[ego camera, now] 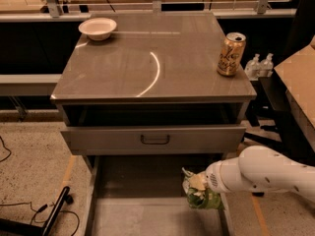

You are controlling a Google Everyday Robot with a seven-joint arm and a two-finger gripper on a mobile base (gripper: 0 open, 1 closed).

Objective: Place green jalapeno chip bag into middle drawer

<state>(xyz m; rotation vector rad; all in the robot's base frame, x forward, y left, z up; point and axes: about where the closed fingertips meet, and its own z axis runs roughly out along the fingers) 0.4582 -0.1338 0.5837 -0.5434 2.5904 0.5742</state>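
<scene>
Camera view: the tool [205,187] grips the green jalapeno chip bag [197,197], hanging over the right wall of the middle drawer [142,215]. Best carry it toward the drawer's centre and lower it close to the floor before letting go.
</scene>
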